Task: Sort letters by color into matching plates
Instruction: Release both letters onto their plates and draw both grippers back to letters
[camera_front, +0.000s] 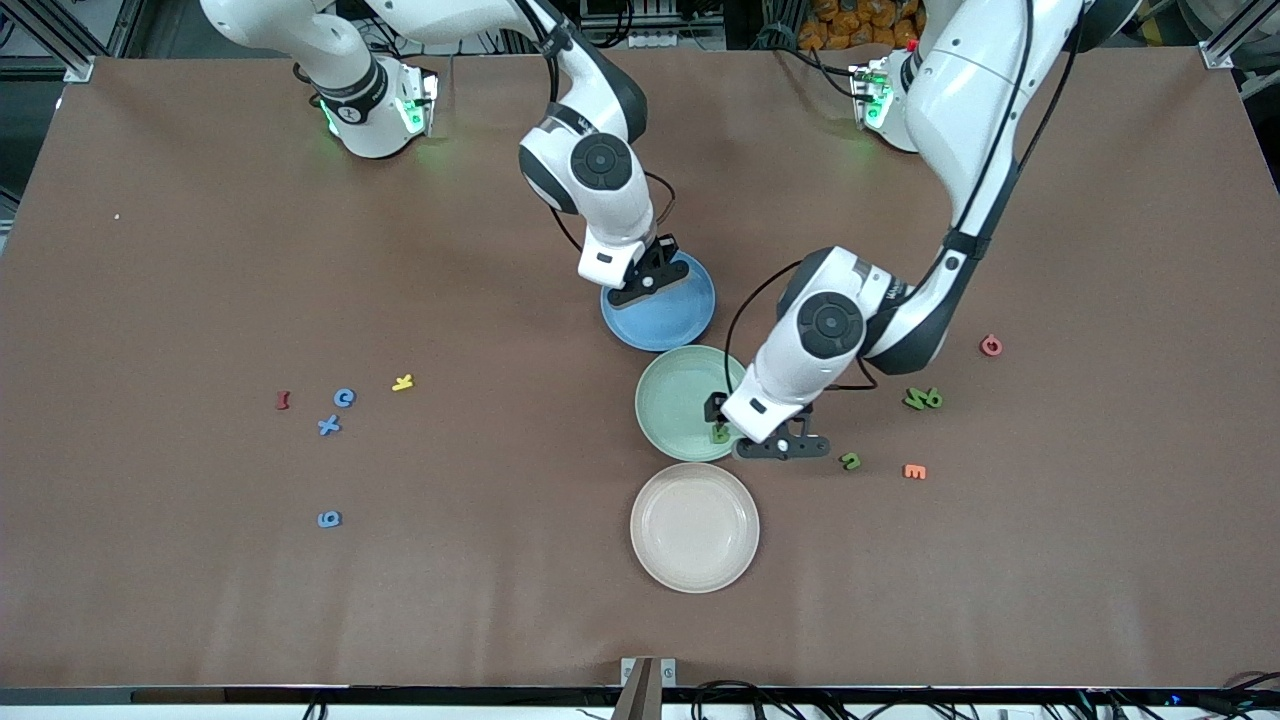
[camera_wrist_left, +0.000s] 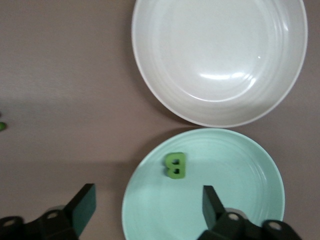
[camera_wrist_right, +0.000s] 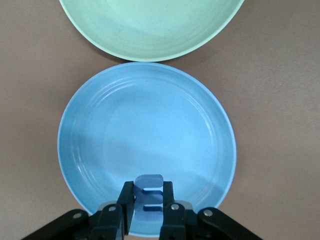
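My right gripper (camera_wrist_right: 149, 200) is shut on a blue letter E (camera_wrist_right: 150, 186) and hangs over the rim of the blue plate (camera_wrist_right: 75, 145), which is otherwise bare. In the front view that gripper (camera_front: 648, 283) is over the blue plate (camera_front: 690, 315). My left gripper (camera_wrist_left: 148, 205) stands open over the edge of the mint green plate (camera_wrist_left: 240, 190), one finger over the plate and one over the table. A green letter B (camera_wrist_left: 175, 165) lies flat in that plate (camera_front: 675, 395), free of the fingers. Three blue letters (camera_front: 344, 397) lie toward the right arm's end. Green letters (camera_front: 922, 398) lie toward the left arm's end.
A cream-white plate (camera_front: 694, 527) sits nearer the front camera than the green plate. Red (camera_front: 282, 400) and yellow (camera_front: 402, 382) pieces lie beside the blue letters. An orange piece (camera_front: 914, 471) and a red piece (camera_front: 990, 345) lie near the green ones.
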